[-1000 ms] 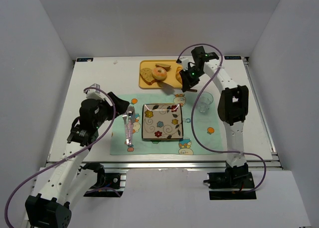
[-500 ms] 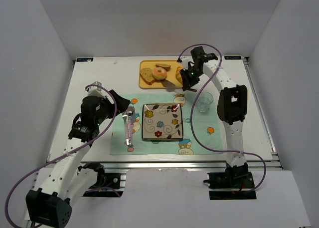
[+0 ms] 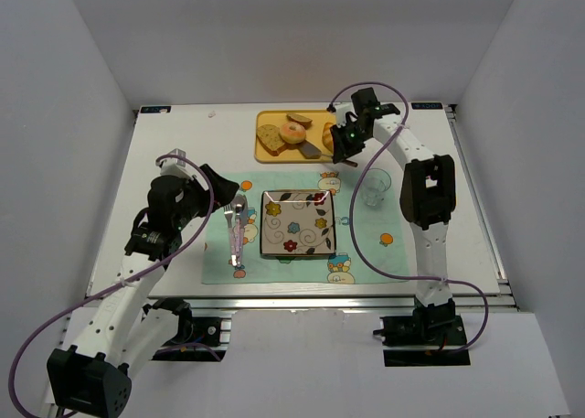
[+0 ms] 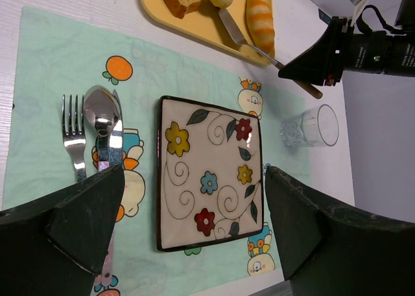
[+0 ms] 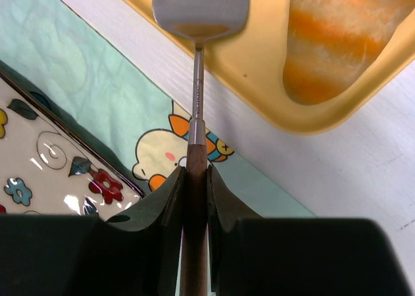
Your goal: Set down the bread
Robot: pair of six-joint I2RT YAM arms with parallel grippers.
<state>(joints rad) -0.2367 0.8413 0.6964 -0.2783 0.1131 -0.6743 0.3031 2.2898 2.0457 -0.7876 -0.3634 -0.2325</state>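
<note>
The right gripper (image 5: 194, 173) is clamped on the spatula (image 5: 200, 11), its blade on the tray (image 5: 259, 56) beside the bread (image 3: 292, 133). A flat push may slide the bread off instead of scooping it. The left gripper (image 4: 194, 176) hangs, jaws apart.

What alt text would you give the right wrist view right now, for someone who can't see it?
The right gripper is shut on the wooden handle of a spatula, whose metal blade reaches over the yellow tray beside a striped croissant. At lower left are a green cartoon placemat and a corner of the floral plate.
</note>
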